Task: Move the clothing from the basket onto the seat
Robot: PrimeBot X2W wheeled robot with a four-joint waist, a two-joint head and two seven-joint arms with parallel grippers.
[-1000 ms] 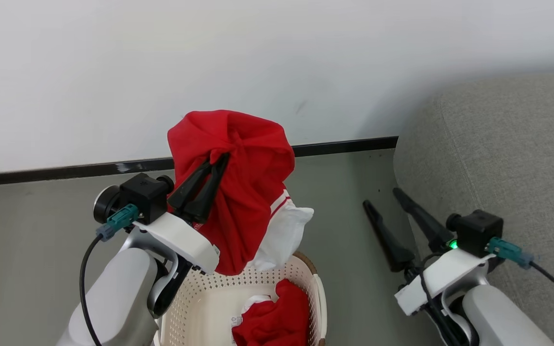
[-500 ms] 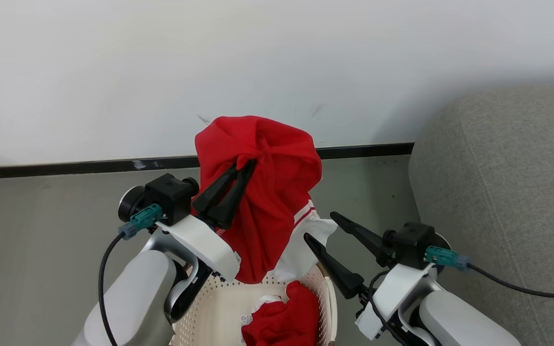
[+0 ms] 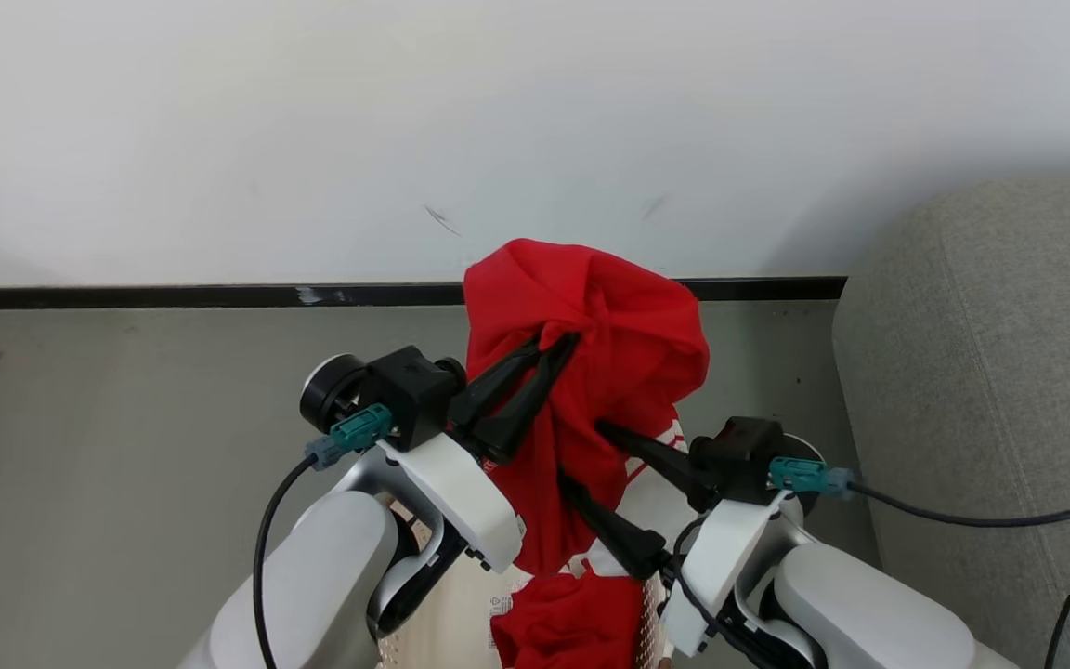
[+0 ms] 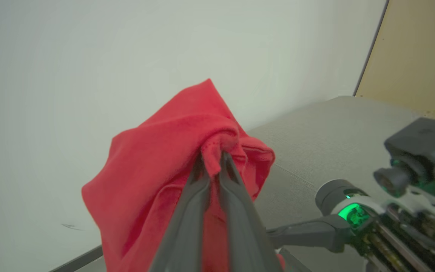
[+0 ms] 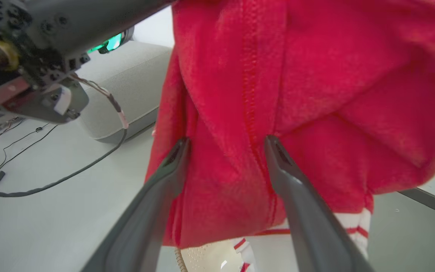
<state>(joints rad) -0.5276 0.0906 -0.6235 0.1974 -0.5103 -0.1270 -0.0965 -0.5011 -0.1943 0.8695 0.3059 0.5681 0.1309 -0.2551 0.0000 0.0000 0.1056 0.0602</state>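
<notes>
A bright red piece of clothing (image 3: 609, 316) with white trim (image 5: 349, 226) hangs bunched above the basket (image 3: 442, 632), and my left gripper (image 3: 558, 339) is shut on its upper folds. The left wrist view shows the cloth (image 4: 157, 181) pinched between the closed fingertips of that gripper (image 4: 212, 158). My right gripper (image 3: 581, 455) stands open at the garment's lower right side. In the right wrist view its fingers (image 5: 227, 141) straddle a hanging fold of the red fabric (image 5: 315, 75), tips against it. More red clothing (image 3: 572, 623) lies in the basket. The grey seat (image 3: 990, 372) is at the right.
A white wall with a dark skirting strip (image 3: 173, 295) runs behind, above grey floor (image 3: 126, 418). Cables (image 5: 32, 181) lie on the floor in the right wrist view. A black cable (image 3: 981, 520) trails from my right wrist across the seat's front.
The camera has turned, shifting the whole picture rightward. My right gripper swung left from beside the seat to the hanging garment, still open. The left gripper keeps its hold.
</notes>
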